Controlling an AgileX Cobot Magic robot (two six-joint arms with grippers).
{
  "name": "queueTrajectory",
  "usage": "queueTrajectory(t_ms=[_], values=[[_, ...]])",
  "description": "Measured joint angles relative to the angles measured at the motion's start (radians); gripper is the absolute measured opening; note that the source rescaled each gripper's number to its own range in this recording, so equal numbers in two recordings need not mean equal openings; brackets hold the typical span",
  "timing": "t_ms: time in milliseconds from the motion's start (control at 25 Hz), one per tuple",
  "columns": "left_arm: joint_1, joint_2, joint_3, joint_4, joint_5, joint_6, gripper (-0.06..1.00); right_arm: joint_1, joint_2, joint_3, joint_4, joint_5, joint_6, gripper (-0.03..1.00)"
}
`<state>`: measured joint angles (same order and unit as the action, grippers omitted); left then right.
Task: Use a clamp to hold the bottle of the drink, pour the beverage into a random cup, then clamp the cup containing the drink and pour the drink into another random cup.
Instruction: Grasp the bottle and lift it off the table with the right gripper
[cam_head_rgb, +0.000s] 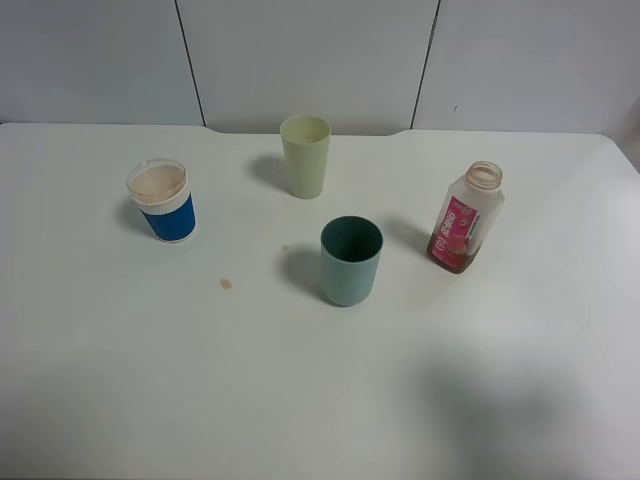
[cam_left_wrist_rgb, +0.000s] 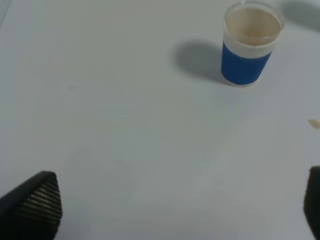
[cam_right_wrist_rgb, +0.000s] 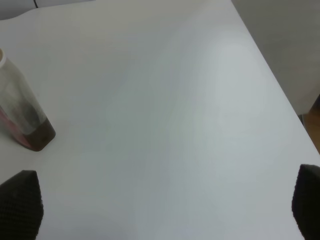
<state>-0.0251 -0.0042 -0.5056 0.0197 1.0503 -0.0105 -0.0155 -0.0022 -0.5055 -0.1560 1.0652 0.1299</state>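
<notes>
From where I stand, the bottle of the drink (cam_head_rgb: 466, 218) is on its base toward the right side of the white table (cam_head_rgb: 320, 420). Its long axis runs straight up and down, and its wide, uncapped mouth points at the ceiling. A little brown liquid sits in the bottom, and the red-pink label faces front-left, toward the teal cup (cam_head_rgb: 351, 260), which is near it but not touching.

Behind the teal cup, toward the far edge, stands the pale yellow-green cup (cam_head_rgb: 305, 155), upright with its mouth up. Over on the left is the blue cup (cam_head_rgb: 162, 201), with a white band, a clear rim and a brownish inside. It is also upright and well apart from the others. A small brown spot (cam_head_rgb: 226, 283) marks the table between the blue cup and the teal one.

The left gripper (cam_left_wrist_rgb: 175, 207) hangs over bare table with its black ribbed jaws spread wide and nothing between them. The blue cup is ahead of it, well clear of the tips. The right gripper (cam_right_wrist_rgb: 162, 205) is spread just as wide and is empty too. The bottle is ahead of it, off to one side beyond one tip, and not touched
</notes>
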Motion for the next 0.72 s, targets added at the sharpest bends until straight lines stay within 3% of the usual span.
queueTrajectory(t_ms=[720], values=[[0.000,0.000,0.000,0.000,0.000,0.000,0.94,0.000,0.000,0.000,0.000,0.000,0.000,1.00]])
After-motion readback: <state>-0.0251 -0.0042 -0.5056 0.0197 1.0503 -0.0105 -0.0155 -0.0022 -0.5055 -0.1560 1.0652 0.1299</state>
